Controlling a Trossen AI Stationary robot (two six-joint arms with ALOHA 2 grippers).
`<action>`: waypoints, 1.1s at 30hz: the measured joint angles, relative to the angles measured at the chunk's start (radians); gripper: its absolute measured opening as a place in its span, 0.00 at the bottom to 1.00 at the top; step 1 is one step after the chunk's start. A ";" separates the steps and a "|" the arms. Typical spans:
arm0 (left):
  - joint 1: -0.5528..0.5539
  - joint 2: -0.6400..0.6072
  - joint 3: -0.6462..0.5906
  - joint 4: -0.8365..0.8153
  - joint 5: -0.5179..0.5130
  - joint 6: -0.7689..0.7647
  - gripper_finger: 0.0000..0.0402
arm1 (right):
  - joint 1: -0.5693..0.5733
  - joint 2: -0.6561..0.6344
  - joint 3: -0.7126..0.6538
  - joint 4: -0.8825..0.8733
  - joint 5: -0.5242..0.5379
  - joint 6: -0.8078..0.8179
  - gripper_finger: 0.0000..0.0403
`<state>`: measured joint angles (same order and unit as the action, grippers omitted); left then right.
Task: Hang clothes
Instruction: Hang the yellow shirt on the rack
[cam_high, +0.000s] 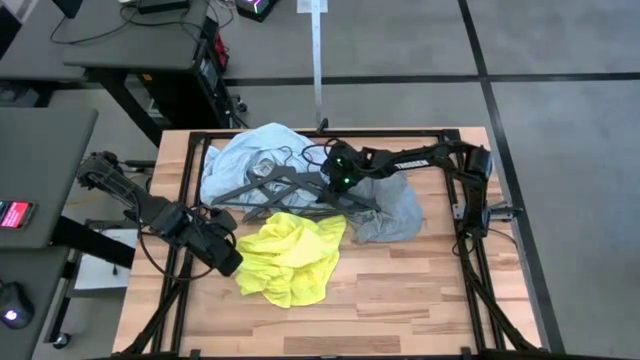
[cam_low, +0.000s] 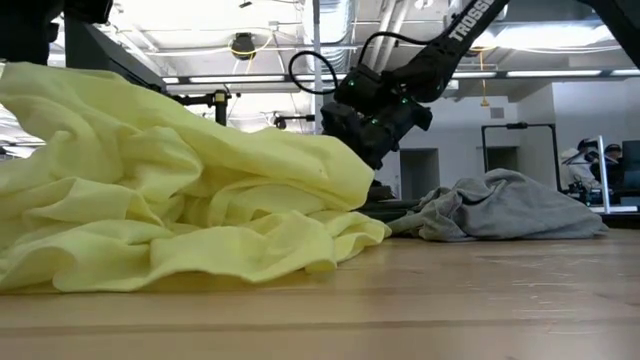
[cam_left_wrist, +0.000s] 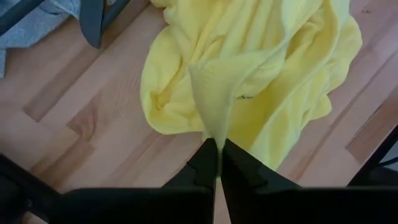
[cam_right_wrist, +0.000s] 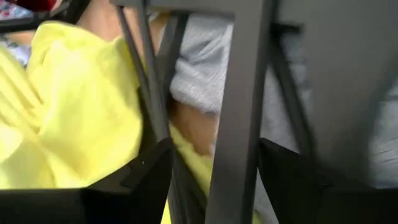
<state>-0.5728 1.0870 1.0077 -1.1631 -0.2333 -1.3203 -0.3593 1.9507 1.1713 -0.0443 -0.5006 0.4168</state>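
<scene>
Left gripper (cam_left_wrist: 217, 155) is pinched shut on a fold of the neon-yellow T-shirt (cam_high: 290, 255), whose bulk spreads on the table (cam_high: 400, 290) just ahead of its fingertips. Right gripper (cam_high: 335, 178) stands open, its fingers straddling a bar of the dark hangers (cam_high: 290, 188), with the grey T-shirt (cam_high: 395, 205) to one side of it and the pale blue shirt (cam_high: 235, 160) beyond the hangers. Judgement: right should close squarely on the bar before lifting, so one hanger comes free; left should lift slowly, keeping the fold from slipping.
</scene>
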 joint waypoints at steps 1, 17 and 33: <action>0.004 0.000 0.000 0.000 0.000 0.006 0.00 | 0.003 0.000 0.000 0.003 0.000 -0.004 0.53; 0.013 0.000 0.000 0.006 -0.002 0.028 0.00 | 0.052 0.042 0.000 0.047 -0.027 0.091 0.18; 0.014 0.000 0.000 0.015 -0.008 0.026 0.00 | 0.124 0.085 -0.002 0.210 -0.153 0.256 0.44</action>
<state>-0.5591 1.0866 1.0077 -1.1486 -0.2409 -1.2942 -0.2353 2.0361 1.1698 0.1658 -0.6537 0.6723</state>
